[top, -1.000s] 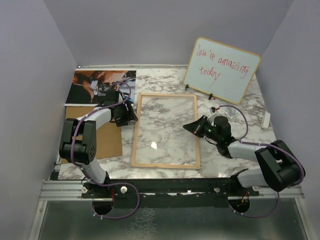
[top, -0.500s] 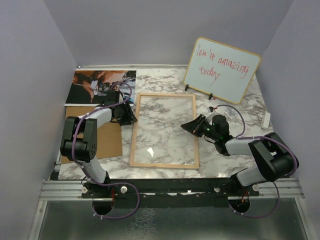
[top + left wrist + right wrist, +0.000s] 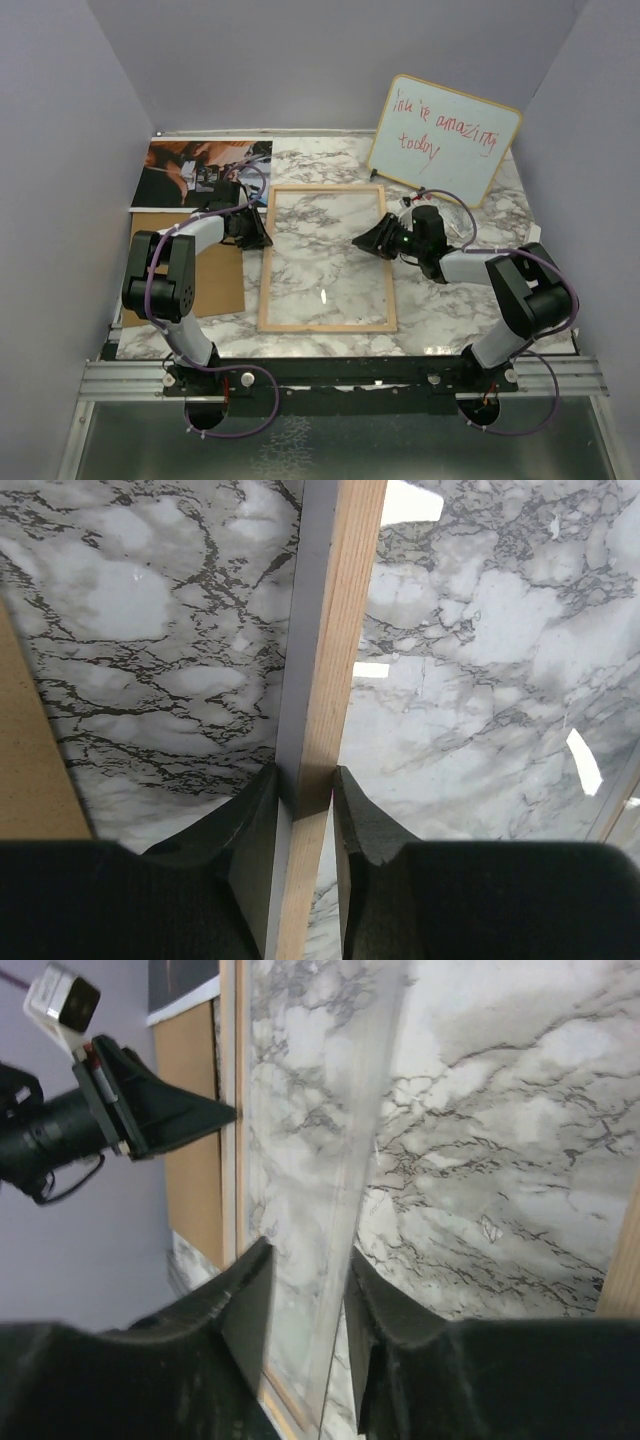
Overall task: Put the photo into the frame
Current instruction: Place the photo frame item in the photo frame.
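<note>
Change: my right tool (image 3: 364,243) has come in to straddle the right edge of the frame's clear pane. The frame has nudged left and the glint on its pane has moved, so I judge it is tipping or lifting.
Left tool (image 3: 305,775): astride the left rail.
Right tool: one finger on each side of the pane's edge; I cannot tell whether they bite.
Photo (image 3: 175,175): flat at the far-left corner of the table (image 3: 440,310), right beside the frame.
Meaning: I judge I am still readying the frame; loading the photo is not yet begun.
</note>
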Motion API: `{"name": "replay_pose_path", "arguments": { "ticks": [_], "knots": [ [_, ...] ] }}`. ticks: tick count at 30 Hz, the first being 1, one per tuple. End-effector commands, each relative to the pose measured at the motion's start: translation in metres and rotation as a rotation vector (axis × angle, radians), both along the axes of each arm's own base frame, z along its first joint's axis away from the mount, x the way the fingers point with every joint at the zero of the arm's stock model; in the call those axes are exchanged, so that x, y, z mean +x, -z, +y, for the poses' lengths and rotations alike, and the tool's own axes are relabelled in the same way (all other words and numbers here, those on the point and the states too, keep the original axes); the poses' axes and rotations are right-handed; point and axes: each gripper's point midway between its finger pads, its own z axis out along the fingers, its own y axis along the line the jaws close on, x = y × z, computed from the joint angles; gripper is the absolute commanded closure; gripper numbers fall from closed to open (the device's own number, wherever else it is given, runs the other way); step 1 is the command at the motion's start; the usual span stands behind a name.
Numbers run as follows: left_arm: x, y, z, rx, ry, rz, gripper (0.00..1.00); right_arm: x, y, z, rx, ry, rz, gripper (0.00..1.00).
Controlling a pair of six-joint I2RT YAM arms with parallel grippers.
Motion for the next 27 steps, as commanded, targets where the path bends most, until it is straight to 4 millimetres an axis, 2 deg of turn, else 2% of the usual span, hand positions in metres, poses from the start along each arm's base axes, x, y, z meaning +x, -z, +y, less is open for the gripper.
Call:
{"name": "replay_pose_path", "arguments": {
  "ticks": [1, 3, 5, 10, 13, 16, 22, 27],
  "knots": [
    [-0.011, 0.016, 0.01, 0.072, 0.018, 0.065, 0.74, -0.009, 0.011, 0.006, 0.003, -0.088, 0.042, 0.74],
    [-0.01, 0.014, 0.009, 0.067, 0.022, 0.062, 0.73, -0.01, 0.005, 0.006, 0.013, -0.095, 0.017, 0.88],
    [-0.009, 0.011, 0.008, 0.061, 0.021, 0.057, 0.71, -0.013, -0.005, 0.006, 0.03, -0.104, -0.024, 0.99],
    [-0.006, 0.004, 0.009, 0.065, 0.003, 0.045, 0.62, -0.027, -0.027, 0.009, 0.117, -0.155, -0.123, 0.99],
    [-0.002, -0.004, 0.027, 0.152, -0.055, 0.027, 0.59, -0.033, -0.039, 0.011, 0.166, -0.178, -0.168, 0.99],
    [0.0, -0.014, 0.034, 0.188, -0.068, -0.004, 0.56, -0.034, -0.041, 0.01, 0.174, -0.172, -0.168, 0.99],
    [0.005, -0.03, 0.031, 0.176, -0.049, -0.048, 0.51, -0.033, -0.043, 0.013, 0.204, -0.169, -0.138, 0.99],
    [0.002, -0.029, 0.034, 0.194, -0.041, -0.038, 0.54, -0.034, -0.056, 0.014, 0.229, -0.177, -0.131, 0.99]
  ]
}}
